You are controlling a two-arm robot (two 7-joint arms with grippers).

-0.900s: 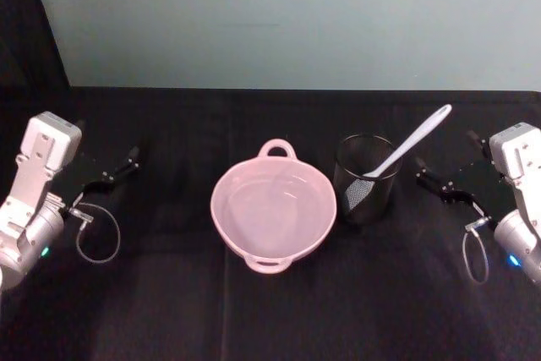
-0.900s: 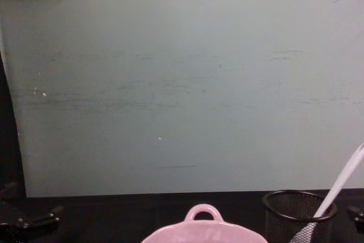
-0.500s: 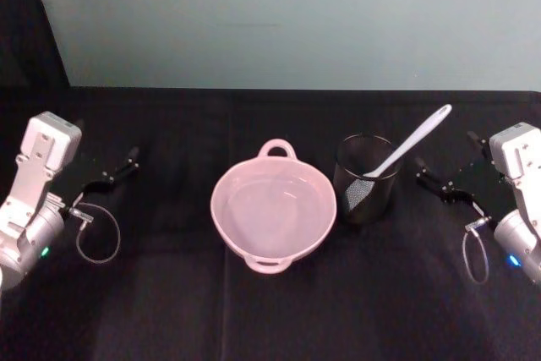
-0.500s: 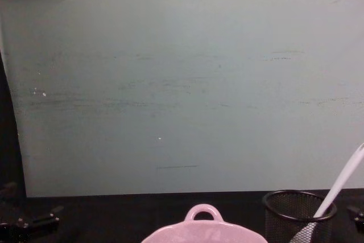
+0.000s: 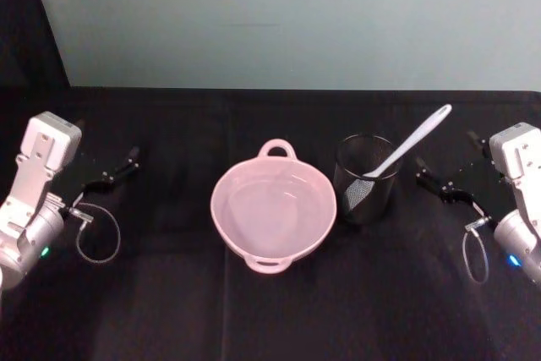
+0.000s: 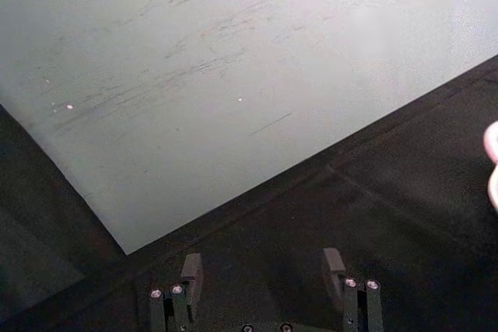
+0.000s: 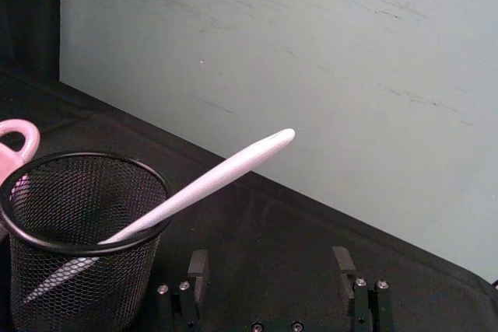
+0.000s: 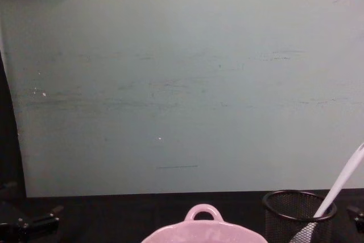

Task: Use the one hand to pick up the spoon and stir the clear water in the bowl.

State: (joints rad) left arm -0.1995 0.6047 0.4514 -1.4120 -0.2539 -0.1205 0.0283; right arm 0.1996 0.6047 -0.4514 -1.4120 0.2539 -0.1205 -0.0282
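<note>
The spoon (image 5: pixel 407 143), long, slim and pale white, stands tilted in a black mesh cup (image 5: pixel 378 200). Its scoop is down inside and its handle leans out over the rim toward the robot's right. The cup sits just right of the pink bowl (image 5: pixel 218 213), which has a wavy rim and a loop handle on its far side. The right end effector (image 7: pixel 269 256) hovers near the cup, fingers spread and empty. The left end effector (image 6: pixel 262 266), also spread, hangs well left of the bowl over the black counter (image 5: pixel 169 293).

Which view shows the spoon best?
Right wrist view: the spoon is large, handle tip to mesh cup rim, scoop visible through the mesh. Head view shows it whole but small; chest view crops its tip.
</note>
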